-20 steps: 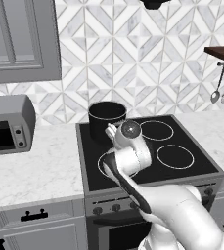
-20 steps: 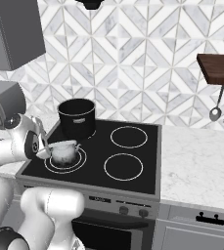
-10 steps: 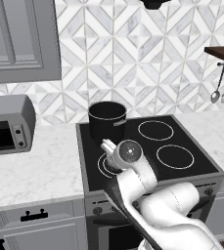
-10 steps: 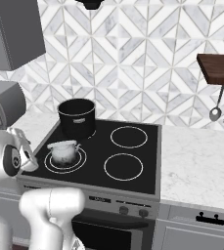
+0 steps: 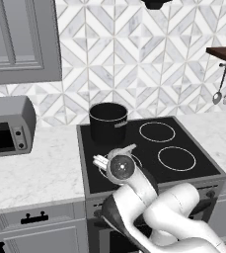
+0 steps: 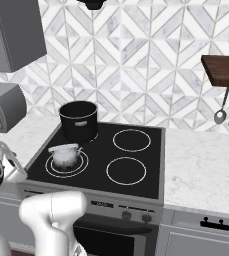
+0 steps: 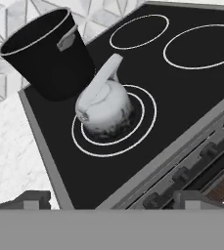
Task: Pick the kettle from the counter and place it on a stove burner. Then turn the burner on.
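Note:
The small silver-grey kettle (image 6: 65, 156) (image 7: 106, 107) stands upright on the front left stove burner (image 6: 82, 165) (image 7: 145, 119), inside its two white rings. My gripper (image 7: 112, 201) hangs back from it over the stove's front left corner. It is open and holds nothing, with its dark fingertips (image 7: 33, 199) wide apart. In the left base view my wrist (image 5: 122, 168) stands in front of that burner and covers the kettle. White marble counter (image 5: 35, 170) (image 6: 203, 167) lies on both sides of the stove.
A tall black pot (image 5: 108, 121) (image 6: 78, 120) (image 7: 47, 53) stands right behind the kettle on the back left burner. Stove knobs (image 7: 179, 173) line the front panel. A toaster oven (image 5: 6, 126) sits on the left counter. Utensils (image 6: 221, 115) hang under a shelf at the right.
The gripper has let go of the kettle and drawn back toward the stove's front left corner. The kettle stays on the double-ring burner.

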{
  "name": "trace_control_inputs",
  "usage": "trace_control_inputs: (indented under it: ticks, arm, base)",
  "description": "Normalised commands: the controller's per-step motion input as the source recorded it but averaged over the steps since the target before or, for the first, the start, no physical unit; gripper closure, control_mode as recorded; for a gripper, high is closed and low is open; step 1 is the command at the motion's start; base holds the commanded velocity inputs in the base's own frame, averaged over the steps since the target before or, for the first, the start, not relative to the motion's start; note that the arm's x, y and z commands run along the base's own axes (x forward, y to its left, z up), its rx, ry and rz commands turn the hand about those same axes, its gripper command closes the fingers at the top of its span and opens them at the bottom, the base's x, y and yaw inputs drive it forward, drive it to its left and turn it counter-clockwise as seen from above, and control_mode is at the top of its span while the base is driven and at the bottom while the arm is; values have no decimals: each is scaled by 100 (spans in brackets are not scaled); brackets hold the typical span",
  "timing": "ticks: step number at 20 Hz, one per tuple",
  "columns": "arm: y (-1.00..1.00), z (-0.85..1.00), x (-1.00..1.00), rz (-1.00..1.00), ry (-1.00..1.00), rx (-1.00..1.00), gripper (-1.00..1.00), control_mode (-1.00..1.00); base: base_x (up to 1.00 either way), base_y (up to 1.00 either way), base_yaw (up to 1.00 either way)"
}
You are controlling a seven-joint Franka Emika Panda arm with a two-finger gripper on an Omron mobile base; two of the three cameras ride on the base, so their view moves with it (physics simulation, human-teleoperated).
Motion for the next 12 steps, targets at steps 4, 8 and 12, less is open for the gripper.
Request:
trace_control_inputs:
  ticks: [4,8,12]
  arm:
    - [14,-26,-29,13,-4,-12,-100,-100]
    - [16,-40,-14,14,-7,-12,-100,-100]
    - [16,-46,-7,15,-12,-11,-100,-100]
  base:
    - [0,0,0]
    - [0,0,0]
    - [0,0,0]
